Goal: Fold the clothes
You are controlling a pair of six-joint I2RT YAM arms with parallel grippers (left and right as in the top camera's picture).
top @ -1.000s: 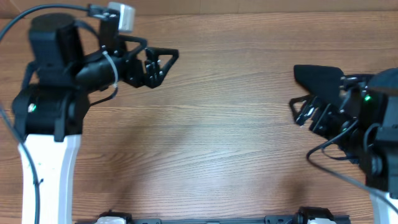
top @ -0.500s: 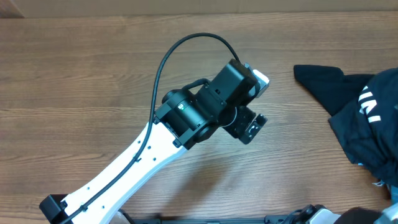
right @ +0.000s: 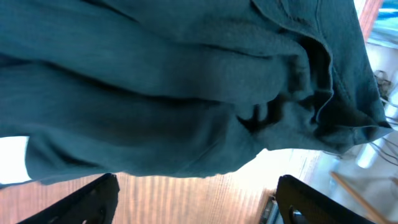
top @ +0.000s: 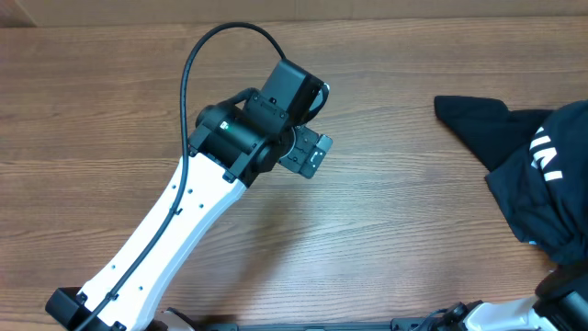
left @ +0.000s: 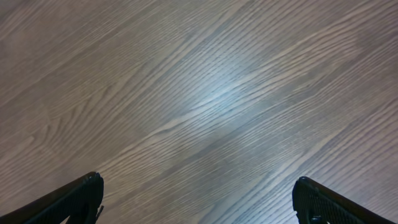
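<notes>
The clothes lie piled at the table's right edge. A dark navy T-shirt (top: 503,147) with white letters has one sleeve spread toward the middle, and a blue garment (top: 574,124) lies under it. My left gripper (top: 310,154) hovers over bare wood in the middle of the table, far left of the pile. Its fingers (left: 199,202) are wide apart and empty. My right gripper (right: 196,199) is open and empty just below a mass of teal-blue fabric (right: 174,87). In the overhead view only part of the right arm (top: 562,283) shows, at the bottom right corner.
The wooden table (top: 404,221) stretches between the left arm and the pile. The left arm's white link (top: 156,248) crosses the lower left of the table, with a black cable (top: 197,55) looping above it.
The left arm swung from the upper left out over the middle, then drew back left. The right arm left the pile and dropped to the bottom right corner, uncovering the clothes.
</notes>
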